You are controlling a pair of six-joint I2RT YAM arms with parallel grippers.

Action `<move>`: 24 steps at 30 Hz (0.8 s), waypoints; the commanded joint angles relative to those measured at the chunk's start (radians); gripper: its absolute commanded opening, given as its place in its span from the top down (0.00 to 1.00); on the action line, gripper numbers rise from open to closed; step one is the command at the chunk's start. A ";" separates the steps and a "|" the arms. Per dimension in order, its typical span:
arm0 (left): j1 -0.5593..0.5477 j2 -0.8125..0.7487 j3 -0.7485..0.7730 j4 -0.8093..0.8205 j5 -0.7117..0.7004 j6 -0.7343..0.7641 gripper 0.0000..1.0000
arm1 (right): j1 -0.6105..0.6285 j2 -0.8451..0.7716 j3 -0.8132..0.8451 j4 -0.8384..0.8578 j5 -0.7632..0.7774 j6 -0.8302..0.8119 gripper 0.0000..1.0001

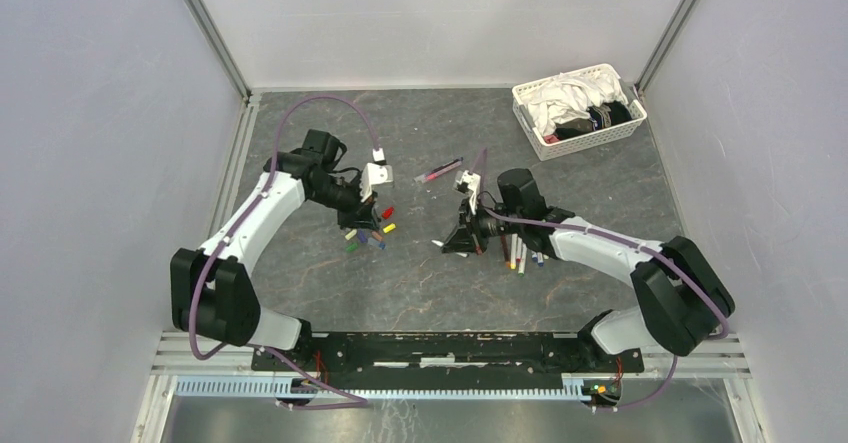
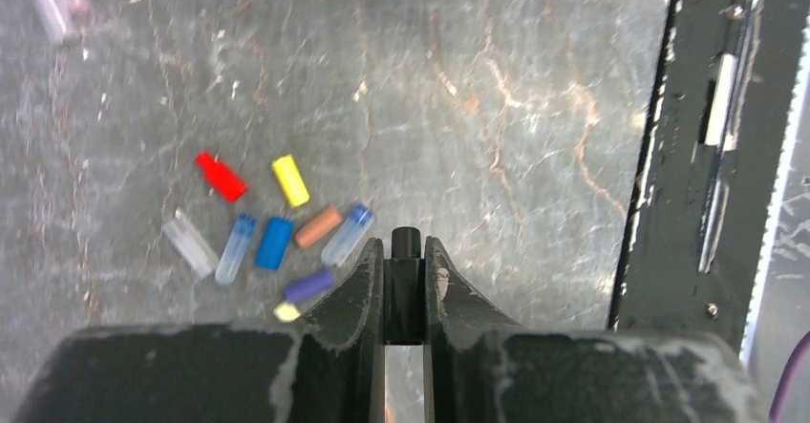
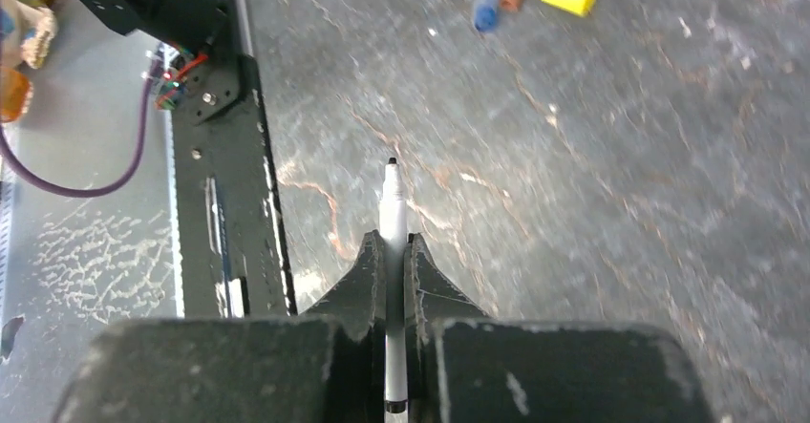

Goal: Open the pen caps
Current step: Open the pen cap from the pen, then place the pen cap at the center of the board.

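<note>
A black cap [image 2: 405, 240] sits pinched in the left gripper [image 2: 405, 268], low in the middle of the left wrist view, its top poking out past the fingertips. It is off its pen [image 3: 391, 194], which shows just below centre in the right wrist view with the right gripper [image 3: 393, 242] clenched on the white barrel and the bare dark tip pointing up the frame. Both pieces look light, stiff and smooth: the cap is a tiny slick plastic sleeve, likely to skid or pop free unless squeezed square across its sides, while the slim barrel is best taken well back from the tip, as it is here, so the nib stays clear. The other loose caps [image 2: 273, 243] lie scattered to the left of the held one – red, yellow, brown, blue, clear and purple, some touching. From above, that cluster lies left of centre under the left arm. A short row of opened pens [image 1: 520, 255] rests by the right arm just right of centre, and two more pens [image 1: 438, 172], seemingly with their caps on, lie side by side above centre on the dark table [image 1: 420, 293]. A white basket [image 1: 545, 148] of cloths stands in the upper right
</note>
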 commanded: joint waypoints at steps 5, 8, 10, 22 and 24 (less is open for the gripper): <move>0.049 0.013 -0.042 0.109 -0.057 0.009 0.98 | -0.081 -0.106 -0.043 -0.150 0.202 -0.056 1.00; 0.046 0.033 -0.108 0.253 -0.096 -0.110 0.98 | -0.138 -0.128 -0.071 -0.154 0.348 -0.005 1.00; 0.036 0.063 -0.136 0.356 -0.148 -0.180 0.98 | -0.160 -0.150 -0.082 -0.189 0.489 0.024 1.00; -0.033 0.223 -0.206 0.584 -0.373 -0.338 0.98 | -0.172 -0.260 -0.211 -0.170 0.972 0.113 1.00; -0.040 0.219 -0.202 0.581 -0.376 -0.343 0.97 | -0.172 -0.241 -0.218 -0.173 1.008 0.118 1.00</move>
